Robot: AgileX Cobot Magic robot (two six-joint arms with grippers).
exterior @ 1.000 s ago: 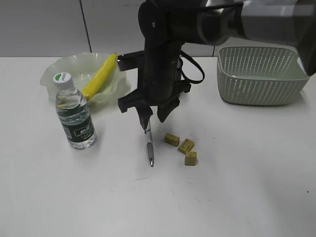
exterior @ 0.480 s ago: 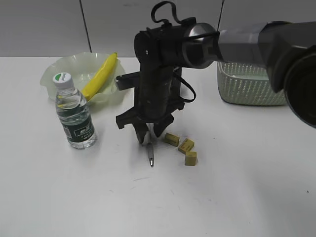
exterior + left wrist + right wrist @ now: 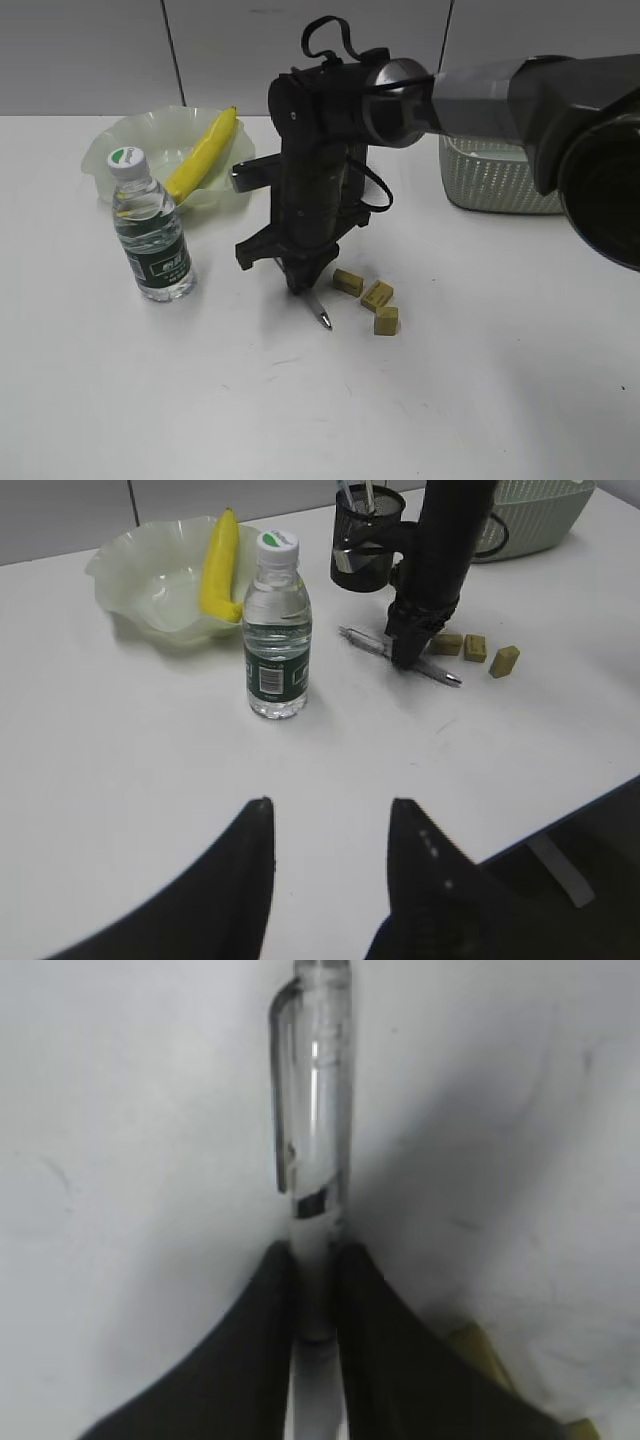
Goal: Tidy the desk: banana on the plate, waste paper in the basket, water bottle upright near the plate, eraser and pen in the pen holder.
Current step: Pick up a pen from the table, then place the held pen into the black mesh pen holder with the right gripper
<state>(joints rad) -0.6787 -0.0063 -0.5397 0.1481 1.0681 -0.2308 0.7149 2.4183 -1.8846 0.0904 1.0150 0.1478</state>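
My right gripper points straight down at the desk and is shut on the clear pen near its middle. The pen's tip touches the desk beside three olive eraser blocks. The banana lies in the pale green plate. The water bottle stands upright in front of the plate. The black mesh pen holder stands behind my right arm. My left gripper hangs open over bare desk, nothing between its fingers. The waste paper is out of view.
The pale green basket stands at the back right, partly hidden by my right arm. The desk's front edge runs close to my left gripper on its right side.
My right gripper came down over the pen and shut on it. The pen's free end swung from pointing toward the front to pointing front-right. The left gripper has not moved.
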